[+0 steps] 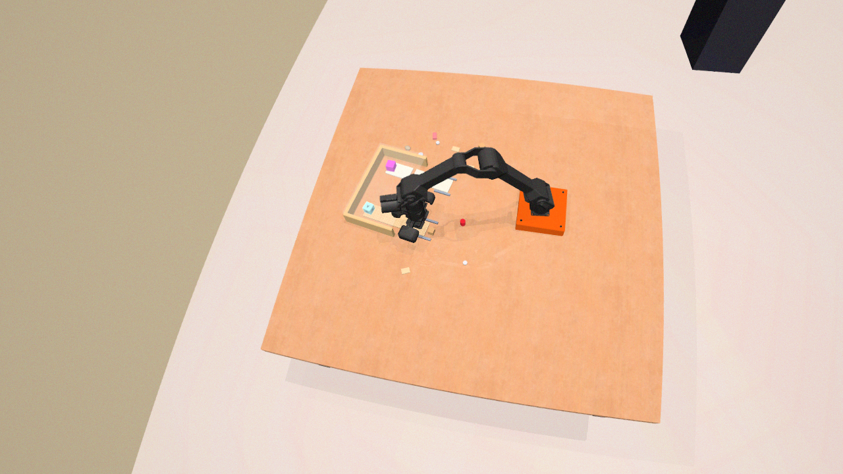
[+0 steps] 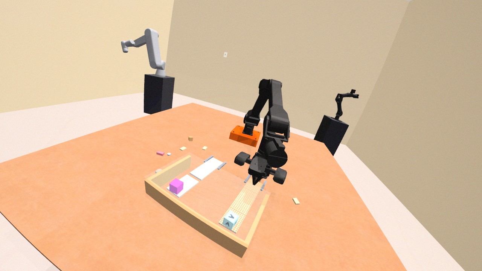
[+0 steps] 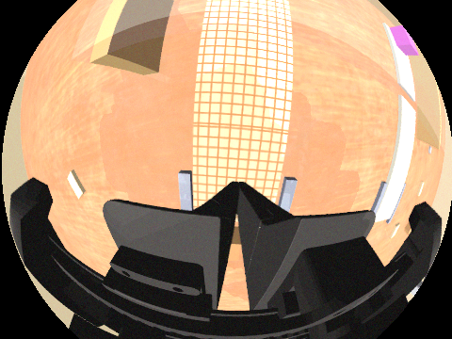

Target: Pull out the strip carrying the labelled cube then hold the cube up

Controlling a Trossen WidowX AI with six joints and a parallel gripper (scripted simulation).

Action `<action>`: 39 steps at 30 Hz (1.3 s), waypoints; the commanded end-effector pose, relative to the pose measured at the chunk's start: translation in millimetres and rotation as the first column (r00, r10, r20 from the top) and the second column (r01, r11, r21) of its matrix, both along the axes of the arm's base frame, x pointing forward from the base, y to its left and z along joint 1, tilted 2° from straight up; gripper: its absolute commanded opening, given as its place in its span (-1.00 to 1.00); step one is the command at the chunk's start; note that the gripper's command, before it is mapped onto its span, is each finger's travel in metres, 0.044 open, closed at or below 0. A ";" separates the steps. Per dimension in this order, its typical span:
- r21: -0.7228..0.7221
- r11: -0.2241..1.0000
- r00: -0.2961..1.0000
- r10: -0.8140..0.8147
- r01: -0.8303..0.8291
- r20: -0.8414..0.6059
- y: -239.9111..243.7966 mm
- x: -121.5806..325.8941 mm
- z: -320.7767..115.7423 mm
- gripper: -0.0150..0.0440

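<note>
The pale gridded strip (image 2: 245,200) (image 3: 242,104) shows no gap; a faint line crosses it in the wrist view. The light-blue cube marked A (image 1: 368,207) (image 2: 230,220) stands on its far end. The other strip is white and split by a gap into a front piece (image 2: 207,168) and a back piece (image 2: 190,184). A plain magenta cube (image 1: 390,165) (image 2: 176,186) (image 3: 404,40) stands on the back piece. My gripper (image 2: 255,183) (image 3: 239,183) is shut and empty, low over the gridded strip's front end, between its grey rails. A small brown block (image 1: 431,231) (image 3: 236,235) at that end is partly hidden by the fingers.
A wooden wall (image 1: 369,224) (image 2: 195,215) (image 3: 137,61) encloses the back and sides, with a see-through sheet over the strips. A red cylinder (image 1: 462,222) stands towards the orange base (image 1: 541,218). A small tile (image 1: 405,270) (image 2: 295,201) (image 3: 75,184) lies beside the gridded strip.
</note>
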State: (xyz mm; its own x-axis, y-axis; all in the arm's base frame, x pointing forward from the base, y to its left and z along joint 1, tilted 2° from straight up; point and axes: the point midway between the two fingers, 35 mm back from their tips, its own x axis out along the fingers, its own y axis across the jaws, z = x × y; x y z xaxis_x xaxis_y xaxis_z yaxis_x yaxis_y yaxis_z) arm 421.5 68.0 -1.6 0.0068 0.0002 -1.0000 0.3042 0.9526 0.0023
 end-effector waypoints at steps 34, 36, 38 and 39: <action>0.005 1.000 1.000 -0.004 0.004 0.002 0.9 1.0 -4.5 -0.49; 0.005 1.000 1.000 -0.004 0.004 0.002 1.2 0.0 -4.5 -0.49; 0.005 1.000 1.000 -0.004 0.004 0.002 1.9 -2.5 -4.6 -0.49; 0.005 1.000 1.000 -0.004 0.004 0.001 2.3 -4.0 -4.6 -0.49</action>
